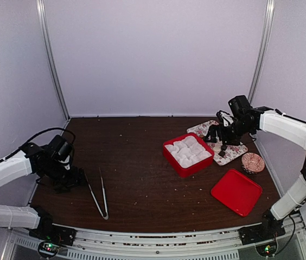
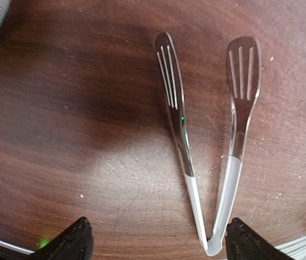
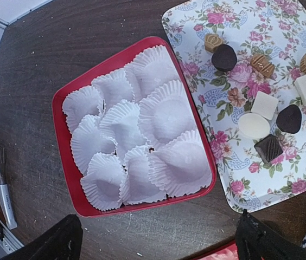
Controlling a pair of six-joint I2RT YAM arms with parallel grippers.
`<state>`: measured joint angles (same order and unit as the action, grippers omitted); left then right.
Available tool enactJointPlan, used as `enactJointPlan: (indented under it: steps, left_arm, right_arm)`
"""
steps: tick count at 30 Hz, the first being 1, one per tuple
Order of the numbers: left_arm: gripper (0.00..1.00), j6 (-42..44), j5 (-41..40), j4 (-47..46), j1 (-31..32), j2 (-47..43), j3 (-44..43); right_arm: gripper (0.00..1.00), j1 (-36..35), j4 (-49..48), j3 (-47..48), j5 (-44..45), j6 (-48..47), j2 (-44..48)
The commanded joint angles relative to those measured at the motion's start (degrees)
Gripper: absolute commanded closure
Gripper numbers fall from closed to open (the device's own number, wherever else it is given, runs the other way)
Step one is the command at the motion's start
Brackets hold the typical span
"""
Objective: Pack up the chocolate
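Chocolate [image 3: 224, 57] sits loose on the flowered tray [image 3: 240, 181], at frame right of the cup-lined red box [image 3: 61, 124], with the right gripper [image 3: 158, 235] wide above both, while the left gripper [image 2: 158, 238] hangs wide over the tongs [image 2: 181, 135], presumably to lift pieces cleanly.

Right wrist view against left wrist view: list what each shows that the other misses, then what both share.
Only the right wrist: the red box of empty white paper cups and the floral tray carrying the chocolates. Only the left wrist: the tongs whole, both slotted blades and the joined end. Both: the dark wooden table and the tongs, only partly seen at the right wrist's left edge.
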<state>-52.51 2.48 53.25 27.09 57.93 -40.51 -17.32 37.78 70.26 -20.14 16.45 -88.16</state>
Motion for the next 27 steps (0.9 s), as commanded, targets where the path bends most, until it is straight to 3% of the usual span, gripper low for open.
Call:
enactJointPlan:
  steps: [1,7,12,17,27]
  left_arm:
    - [0.16,-5.3,-3.8,-2.6,4.7,5.5,-1.8]
    - [0.26,-9.5,-5.2,-2.9,9.4,14.7,-4.8]
    - [0.38,-9.9,-3.6,-7.0,10.2,20.6,-6.4]
    - [0.43,-9.9,-3.2,-8.2,10.6,27.2,-8.8]
    - [0.74,-12.5,-2.4,-8.7,10.5,32.3,-9.6]
  right_arm:
    - [0.00,0.8,0.0,1.9,-1.6,-0.7,-1.8]
    - [0.00,1.2,2.2,6.0,-1.6,-2.4,-5.9]
    - [0.00,1.1,3.2,9.4,-1.7,-3.2,-10.4]
    - [0.00,1.1,3.6,10.8,-2.5,-3.5,-12.0]
    - [0.00,1.2,2.8,9.3,-3.8,-3.7,-12.0]
